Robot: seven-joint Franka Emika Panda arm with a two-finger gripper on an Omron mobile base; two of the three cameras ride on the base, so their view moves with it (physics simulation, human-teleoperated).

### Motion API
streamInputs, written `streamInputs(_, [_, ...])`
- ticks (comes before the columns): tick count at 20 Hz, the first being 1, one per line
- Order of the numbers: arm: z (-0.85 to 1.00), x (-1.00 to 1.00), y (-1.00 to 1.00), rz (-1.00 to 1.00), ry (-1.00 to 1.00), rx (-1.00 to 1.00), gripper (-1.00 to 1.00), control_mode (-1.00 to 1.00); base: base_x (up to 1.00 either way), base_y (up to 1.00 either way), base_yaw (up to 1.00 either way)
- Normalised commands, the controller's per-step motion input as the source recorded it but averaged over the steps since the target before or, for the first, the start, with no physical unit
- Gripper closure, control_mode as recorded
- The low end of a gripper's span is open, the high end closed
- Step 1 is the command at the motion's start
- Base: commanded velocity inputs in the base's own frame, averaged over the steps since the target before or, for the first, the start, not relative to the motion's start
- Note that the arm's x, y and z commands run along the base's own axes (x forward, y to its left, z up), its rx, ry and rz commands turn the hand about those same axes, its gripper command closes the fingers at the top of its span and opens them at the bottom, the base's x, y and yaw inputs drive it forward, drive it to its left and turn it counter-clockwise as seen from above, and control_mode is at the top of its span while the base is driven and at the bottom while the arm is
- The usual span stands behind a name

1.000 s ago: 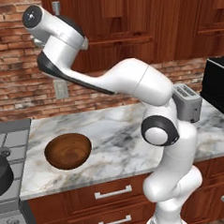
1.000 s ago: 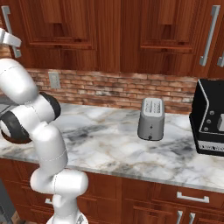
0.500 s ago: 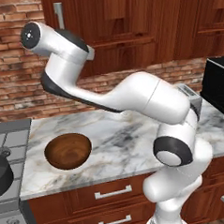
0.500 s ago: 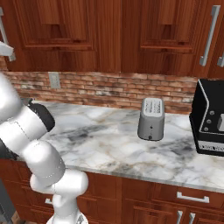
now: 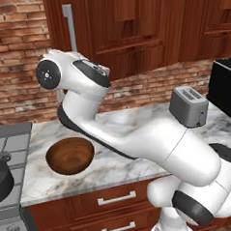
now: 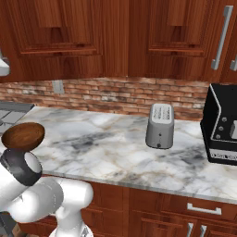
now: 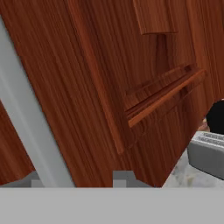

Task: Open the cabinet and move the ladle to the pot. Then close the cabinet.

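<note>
- Left base view: the cabinet spans the wall above the counter, its door partly open, the handle a silver bar near its left edge.
- The arm sweeps up from lower right, its hand lifted to just below and in front of that bar.
- The pot sits on the stove at far left; a wooden bowl lies on the counter beside it, a toaster well to the right.
- The ladle is presumably behind the partly open door.
- Hand view: the handle runs as a slanted grey bar at the left, close to the gripper. One fingertip shows right of the bar and another seems to sit left of it, so the jaws look apart around the bar, not yet clamped; contact I cannot tell.
- Step in hand, I judge: opening the cabinet, first of the task.
- Next move calls for pulling further along the door's arc, away from the wall.
</note>
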Motion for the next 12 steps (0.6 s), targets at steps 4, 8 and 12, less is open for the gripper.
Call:
streamInputs(4, [0.05, -0.46, -1.00, 0.00, -0.25, 0.14, 1.00, -1.00, 0.00, 0.00, 0.00])
streamInputs(8, [0.08, -0.21, -1.00, 0.00, -0.14, 0.19, 1.00, -1.00, 0.00, 0.00, 0.00])
streamInputs(12, [0.13, -0.17, -1.00, 0.00, -0.15, 0.18, 1.00, -1.00, 0.00, 0.00, 0.00])
